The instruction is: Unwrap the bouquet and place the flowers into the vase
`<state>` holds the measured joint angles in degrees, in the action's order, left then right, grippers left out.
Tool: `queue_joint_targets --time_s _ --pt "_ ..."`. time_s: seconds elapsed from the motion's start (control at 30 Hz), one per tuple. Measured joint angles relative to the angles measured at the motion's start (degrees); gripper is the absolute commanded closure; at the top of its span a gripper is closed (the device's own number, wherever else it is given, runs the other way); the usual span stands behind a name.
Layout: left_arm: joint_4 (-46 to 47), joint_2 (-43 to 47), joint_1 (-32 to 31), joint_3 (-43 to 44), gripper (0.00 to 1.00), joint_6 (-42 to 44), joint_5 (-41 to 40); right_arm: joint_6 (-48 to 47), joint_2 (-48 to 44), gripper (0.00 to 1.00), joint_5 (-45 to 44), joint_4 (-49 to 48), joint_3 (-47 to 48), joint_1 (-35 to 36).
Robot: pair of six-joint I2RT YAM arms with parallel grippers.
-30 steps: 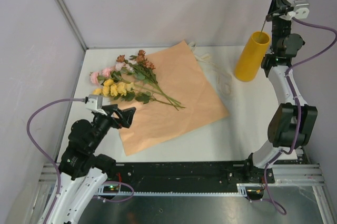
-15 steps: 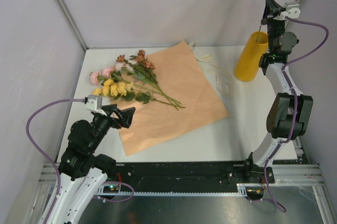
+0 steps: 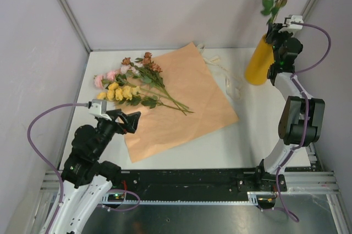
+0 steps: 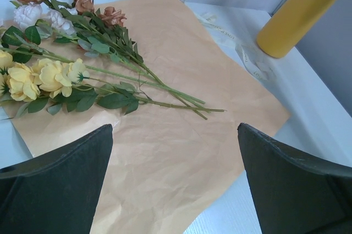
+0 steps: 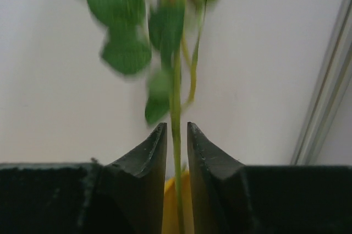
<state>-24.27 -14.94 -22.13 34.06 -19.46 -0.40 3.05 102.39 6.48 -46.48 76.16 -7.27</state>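
**A:** From above first. Right pincer [image 3: 278, 31]?

**B:** Up at the mouth of the vase [image 3: 256, 66], far right corner of the table [image 3: 258, 129]. One pink-headed stem [image 3: 277, 0] upright through it, foot down inside the vase.

**A:** And the other flowers [image 3: 132, 82]?

**B:** Lying on the spread paper [image 3: 192, 102], far left, heads leftward, stalks pointing right toward the vase. Ribbon [image 3: 231, 80] loose between paper and vase. Much nearer the left pincer [image 3: 131, 121] than the right.

**A:** Left wrist view?

**B:** Gaping wide, nothing held. Flowers ahead and to the left, long axis running across, stalk ends toward the middle of the paper. Vase well apart, upper right.

**A:** Right wrist view?

**B:** Parted by a crack, a little wider than the stem. Stem straight up between the fingers, no pinch visible. Yellow rim just below.

**A:** Next, then?

**B:** Probably lifting clear of that stem, then fetching another. Best taken crosswise to the stalks, likely by the right arm, the left staying put.
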Motion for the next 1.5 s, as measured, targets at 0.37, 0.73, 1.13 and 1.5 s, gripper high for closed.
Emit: queue_joint_targets --time_s 0.37,0.73,1.13,1.5 --pt "-0.37 -0.59 0.00 0.00 0.00 -0.02 -0.46 0.33 -9.05 0.40 -4.39 20.48 -0.42 3.04" --pt "-0.50 -0.35 0.00 0.00 0.00 0.00 -0.70 3.50 -20.24 0.48 -6.43 35.98 -0.42 8.52" --pt "-2.16 0.76 0.00 0.00 0.00 0.07 -3.82 9.05 -17.64 0.51 -2.05 48.02 -0.42 25.46" --pt "-3.26 0.72 0.00 0.00 0.00 0.07 -5.49 9.05 6.64 0.53 2.69 54.86 4.09 39.87"
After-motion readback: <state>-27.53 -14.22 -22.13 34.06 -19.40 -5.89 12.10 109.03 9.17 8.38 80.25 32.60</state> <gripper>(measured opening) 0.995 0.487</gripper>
